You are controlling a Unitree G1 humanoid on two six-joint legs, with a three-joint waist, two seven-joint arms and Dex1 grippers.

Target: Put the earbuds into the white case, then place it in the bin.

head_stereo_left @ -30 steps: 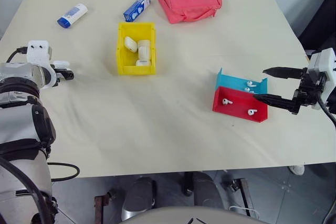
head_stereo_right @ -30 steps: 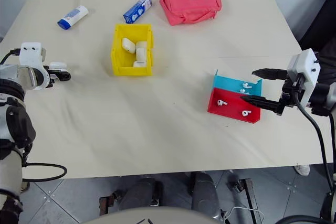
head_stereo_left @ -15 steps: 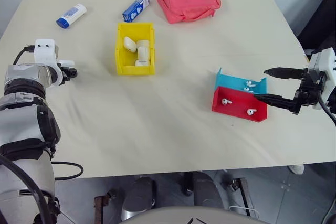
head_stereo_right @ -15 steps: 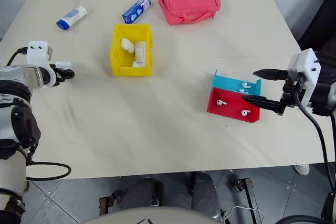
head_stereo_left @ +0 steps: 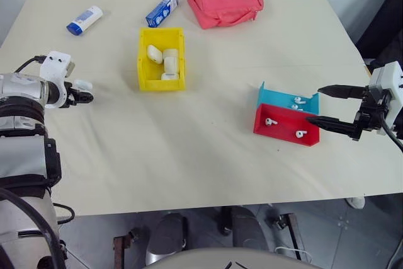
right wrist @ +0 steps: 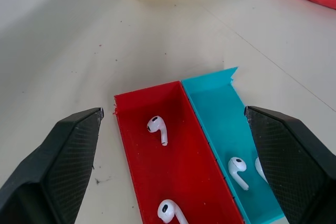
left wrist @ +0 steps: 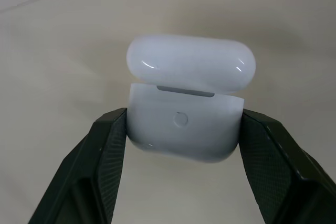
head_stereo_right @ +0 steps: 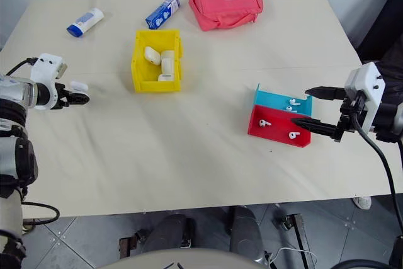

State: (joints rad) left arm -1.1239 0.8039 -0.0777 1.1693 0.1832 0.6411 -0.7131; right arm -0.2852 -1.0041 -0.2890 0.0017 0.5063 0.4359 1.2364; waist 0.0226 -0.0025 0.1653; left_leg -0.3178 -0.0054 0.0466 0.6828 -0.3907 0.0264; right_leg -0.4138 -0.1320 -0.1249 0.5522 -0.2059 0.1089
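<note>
The left pincer [left wrist: 184, 182] grips the white case [left wrist: 186, 106] by its sides, lid ajar, above the bench [head_stereo_left: 189, 149]; the right pincer [right wrist: 173, 171] hangs spread wide just short of the red tray [right wrist: 168, 171] and teal tray [right wrist: 226, 129], where the earbuds [right wrist: 157, 128] lie loose; none is loaded yet; the bin [head_stereo_left: 162, 58], beyond the left pincer, already holds several cases; grey tiled floor shows below the bench edge.

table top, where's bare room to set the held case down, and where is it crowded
The widest free patch on the table lies between the yellow bin, the red tray and the near edge. The strip between the left hand, shut on the white case, and the bin is also bare. The far edge is crowded: tube, blue carton, pink pouch.
</note>
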